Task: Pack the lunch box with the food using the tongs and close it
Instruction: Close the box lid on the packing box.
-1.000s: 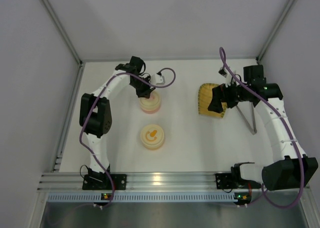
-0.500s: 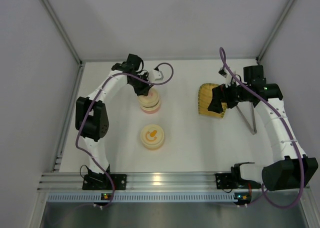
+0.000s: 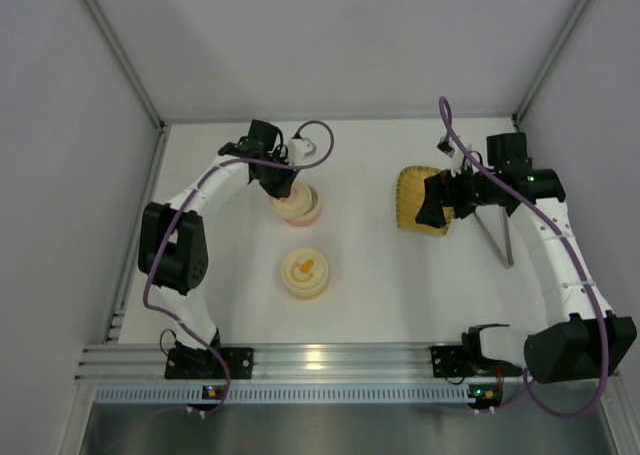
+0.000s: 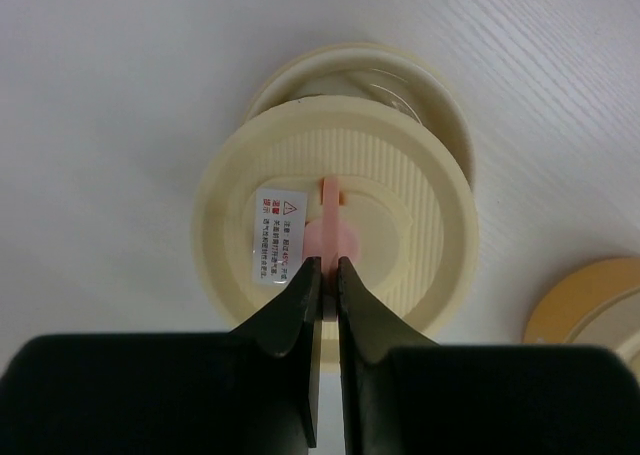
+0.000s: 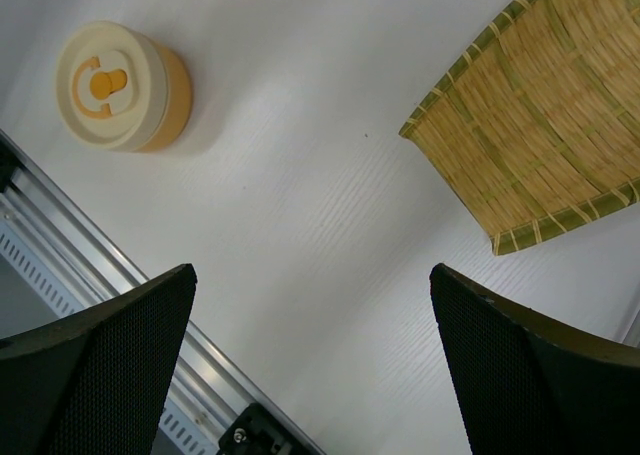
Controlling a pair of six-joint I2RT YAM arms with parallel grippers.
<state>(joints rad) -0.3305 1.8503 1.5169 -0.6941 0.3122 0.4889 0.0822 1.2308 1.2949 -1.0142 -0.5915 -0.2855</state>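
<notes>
My left gripper [image 4: 326, 265] is shut on the pink handle of a round cream lid [image 4: 400, 235]. It holds the lid just above an open round lunch box [image 4: 420, 80], shifted a little off its rim. From above, this gripper [image 3: 283, 183] sits over the pink-sided box [image 3: 305, 213]. My right gripper [image 5: 312, 275] is open and holds nothing, hovering at the near edge of the yellow woven tray [image 3: 412, 190]. The grey tongs [image 3: 497, 240] lie on the table to the right of the tray. The food is hidden or out of view.
A second round box with an orange-marked lid [image 3: 306, 273] stands closed in front of the first, also seen by the right wrist [image 5: 118, 72]. The aluminium rail [image 3: 320, 360] runs along the near edge. White walls enclose the table.
The left arm's elbow has swung to the left, and its gripper has drifted slightly left with the lid in it. The right arm has not moved.
</notes>
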